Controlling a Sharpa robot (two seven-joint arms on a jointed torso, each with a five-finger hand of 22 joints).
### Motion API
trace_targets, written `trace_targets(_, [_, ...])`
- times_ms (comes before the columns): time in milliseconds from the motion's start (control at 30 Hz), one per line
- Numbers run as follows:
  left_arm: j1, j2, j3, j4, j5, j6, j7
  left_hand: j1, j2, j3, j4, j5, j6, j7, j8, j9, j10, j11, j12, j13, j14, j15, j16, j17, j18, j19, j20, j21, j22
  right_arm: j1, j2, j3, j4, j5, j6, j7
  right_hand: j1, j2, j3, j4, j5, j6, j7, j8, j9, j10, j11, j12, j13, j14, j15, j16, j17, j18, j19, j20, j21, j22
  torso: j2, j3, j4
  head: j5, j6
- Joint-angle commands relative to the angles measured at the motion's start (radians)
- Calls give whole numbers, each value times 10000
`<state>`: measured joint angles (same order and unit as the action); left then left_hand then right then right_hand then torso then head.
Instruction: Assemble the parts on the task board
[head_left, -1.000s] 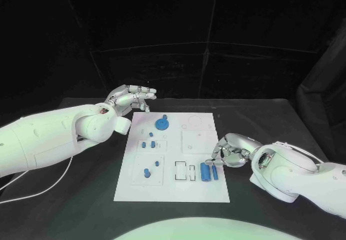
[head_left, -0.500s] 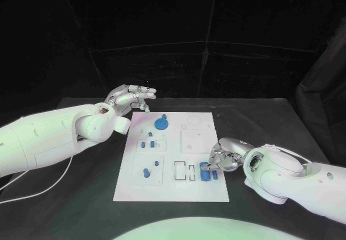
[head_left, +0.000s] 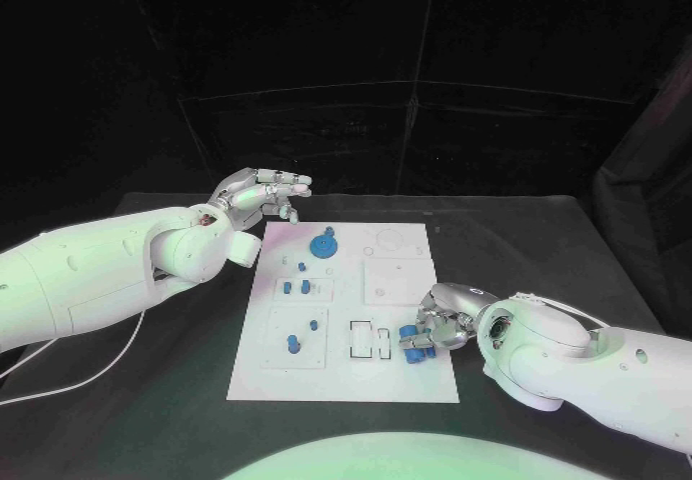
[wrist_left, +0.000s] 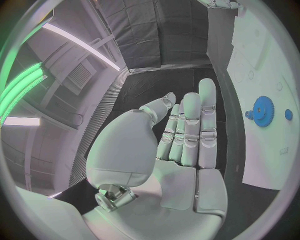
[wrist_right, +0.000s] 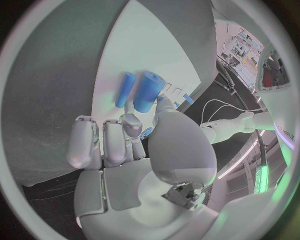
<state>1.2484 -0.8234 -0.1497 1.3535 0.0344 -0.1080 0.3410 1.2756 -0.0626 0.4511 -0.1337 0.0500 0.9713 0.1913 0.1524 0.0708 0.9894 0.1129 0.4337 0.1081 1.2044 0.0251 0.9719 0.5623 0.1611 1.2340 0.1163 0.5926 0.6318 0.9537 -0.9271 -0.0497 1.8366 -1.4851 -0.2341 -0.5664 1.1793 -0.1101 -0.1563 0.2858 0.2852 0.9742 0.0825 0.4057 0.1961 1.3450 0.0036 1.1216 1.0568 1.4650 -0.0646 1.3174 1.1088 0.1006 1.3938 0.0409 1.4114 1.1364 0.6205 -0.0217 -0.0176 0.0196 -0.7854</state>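
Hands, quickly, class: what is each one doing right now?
Left hand: open, holding nothing, beyond the task board's far left corner.
Right hand: at the blue cylinders; whether it grips one cannot be told.

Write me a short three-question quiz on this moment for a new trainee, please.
1. True or false: the left hand holds a blue part.
2. Which hand is at the two blue cylinders on the task board?
A. left
B. right
3. Fill in: the blue gear lies at the board's ___ end, far or near.

Key: 1 false; 2 B, the right hand; 3 far.
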Motion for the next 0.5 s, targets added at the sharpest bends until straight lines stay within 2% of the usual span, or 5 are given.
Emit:
trace_targets(33, [15, -17, 6, 26, -17, 190, -52, -46, 4, -61, 6, -13, -99, 18, 61, -11, -107, 16, 36, -8, -77, -10, 56, -17, 191, -35, 15, -34, -2, -27, 70, 2, -46, -334, 300, -238, 60, 33, -18, 37, -25, -60, -1, 34, 16, 8, -4, -1, -10, 349, -29, 30, 6, -185, 39, 17, 11, 2, 2, -2, -4, 15, -7])
trace_targets(133, [15, -32, 6, 41, -17, 234, -99, -44, 1, -67, 2, -13, -113, 22, 60, -13, -122, 19, 38, -10, -82, -8, 58, -21, 192, -37, 17, -37, -3, -93, 160, 2, -103, -422, 316, -305, 76, 63, -20, 32, -26, -53, -8, 72, 35, 16, -9, 13, 21, 354, -31, 52, 48, -191, 51, 17, 25, 40, 14, 0, -3, 14, -15])
trace_targets(300, [16, -64, 6, 67, -18, 278, -153, -39, -1, -71, -3, -13, -124, 24, 61, -14, -134, 22, 40, -12, -87, -7, 60, -25, 193, -40, 18, -39, -5, -162, 286, 3, -189, -508, 318, -415, 282, 248, -11, -29, 64, -83, -29, 244, 126, 27, -29, 14, 104, 358, -46, 86, 115, -198, 59, 5, 50, 93, 5, -4, 4, 16, -51])
trace_targets(433, [17, -89, 6, 75, -46, 295, -178, -29, -3, -76, -13, -12, -142, 29, 62, -16, -154, 26, 45, -14, -99, -5, 60, -32, 194, -46, 20, -44, -8, -179, 313, 3, -201, -494, 200, -465, 396, 387, -27, -52, 260, -83, -50, 370, 194, 42, -46, 7, 157, 364, -59, 116, 173, -199, 58, -8, 61, 111, -5, -5, -5, 9, -60])
trace_targets(500, [17, -96, 6, 81, -72, 309, -185, -29, -3, -76, -13, -12, -142, 29, 62, -16, -154, 26, 45, -14, -99, -5, 60, -32, 194, -46, 20, -44, -8, -184, 308, 3, -180, -442, 28, -476, 475, 531, -9, -66, 464, -29, -78, 465, 247, 77, -69, 31, 219, 375, -76, 157, 248, -204, 69, -21, 77, 144, -5, 0, -7, 18, -62])
